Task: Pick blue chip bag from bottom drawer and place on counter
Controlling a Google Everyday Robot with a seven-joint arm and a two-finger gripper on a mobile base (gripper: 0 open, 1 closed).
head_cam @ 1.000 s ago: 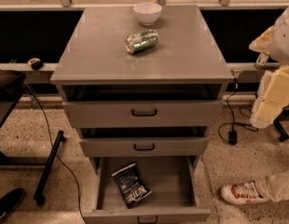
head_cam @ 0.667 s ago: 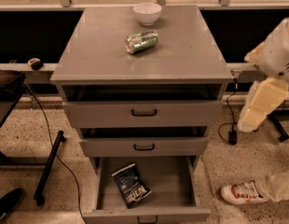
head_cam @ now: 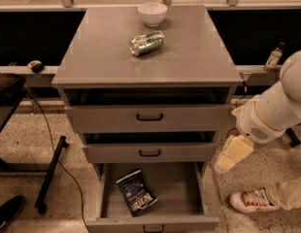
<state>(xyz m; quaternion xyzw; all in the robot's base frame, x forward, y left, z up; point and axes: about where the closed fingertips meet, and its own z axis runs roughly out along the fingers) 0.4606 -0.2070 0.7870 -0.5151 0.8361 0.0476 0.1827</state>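
Observation:
The blue chip bag [head_cam: 136, 192] lies flat on the floor of the bottom drawer [head_cam: 184, 188], left of its middle, white lettering up. The bottom drawer is pulled open. The counter [head_cam: 102, 52] is the grey cabinet top. My gripper [head_cam: 227, 162] hangs at the end of the white arm [head_cam: 272, 113], to the right of the cabinet at the height of the middle drawer. It is above and to the right of the open drawer, well apart from the bag, and holds nothing.
A crushed green-silver can [head_cam: 146, 42] and a white bowl [head_cam: 152, 13] sit on the counter. The two upper drawers [head_cam: 149, 116] stand slightly open. A person's shoe [head_cam: 250, 201] is on the floor at the right. A black stand leg [head_cam: 49, 174] and a cable lie at the left.
The arm has swung down and leftward from the right edge, bringing my gripper lower and closer to the cabinet's right side. The bag, can and bowl have not moved.

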